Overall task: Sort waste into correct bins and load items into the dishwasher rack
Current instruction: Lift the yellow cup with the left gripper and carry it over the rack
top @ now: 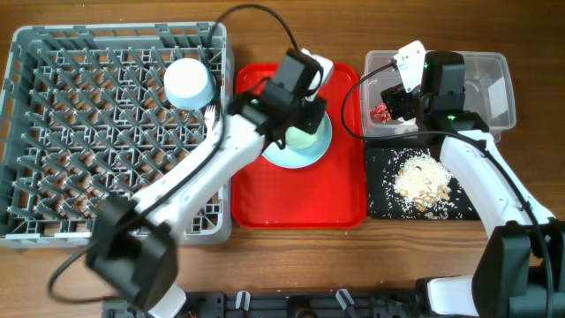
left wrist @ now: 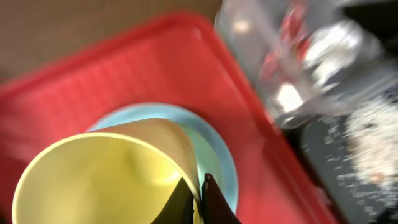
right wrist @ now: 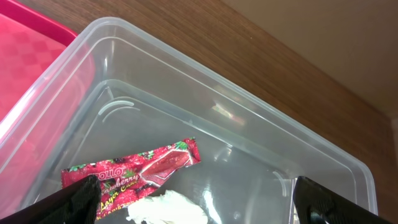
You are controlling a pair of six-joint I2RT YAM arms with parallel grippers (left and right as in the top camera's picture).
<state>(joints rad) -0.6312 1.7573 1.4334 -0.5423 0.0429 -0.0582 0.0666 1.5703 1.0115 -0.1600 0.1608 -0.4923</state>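
Note:
My left gripper (left wrist: pixel 200 190) is shut on the rim of the small yellow-green cup (left wrist: pixel 106 174), one finger inside and one outside. The cup (top: pixel 301 137) is tilted over the pale blue plate (top: pixel 291 157) on the red tray. The white-blue bowl (top: pixel 190 82) lies upside down in the grey dishwasher rack (top: pixel 88 132). My right gripper (right wrist: pixel 202 199) hangs open over the clear tub (right wrist: pixel 261 124). The tub holds the red snack wrapper (right wrist: pixel 137 168) and the white napkin (right wrist: pixel 168 210). Pale food scraps (top: pixel 422 181) lie in the black tray (top: pixel 380 199).
The red serving tray (top: pixel 300 199) sits between the rack and the two bins. The clear tub (top: pixel 490 88) stands behind the black tray. The left arm stretches diagonally over the rack's right side. A cable loops above the tray.

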